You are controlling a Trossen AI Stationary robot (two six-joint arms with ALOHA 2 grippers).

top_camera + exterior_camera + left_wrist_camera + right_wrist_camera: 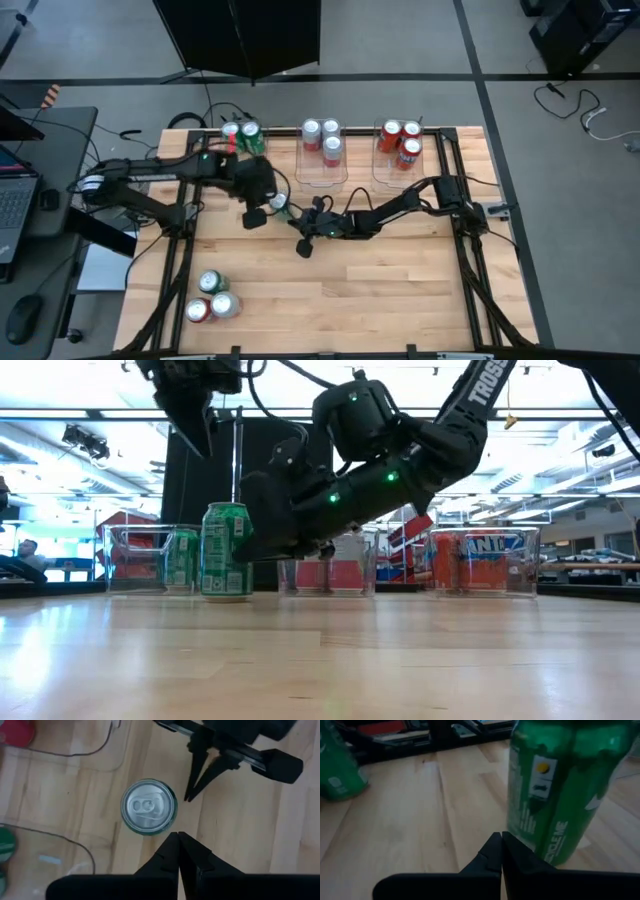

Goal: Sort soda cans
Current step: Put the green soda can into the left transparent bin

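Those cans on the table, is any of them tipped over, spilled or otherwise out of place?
None tipped or spilled. One green can stands alone outside the bins, between both grippers; three more cans wait unsorted at the near edge.

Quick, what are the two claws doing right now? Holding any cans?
Left tool: shut, holding nothing, above the green can.
Right tool: shut, empty, beside that same green can.

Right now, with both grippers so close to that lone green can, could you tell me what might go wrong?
1. The green can stands free on the table with the shut right gripper right beside it; a sideways nudge could tip it.
2. The left gripper, also shut, hangs above the same can, so the two arms could collide.
3. Either gripper must open before grasping; descending shut would just push the can.
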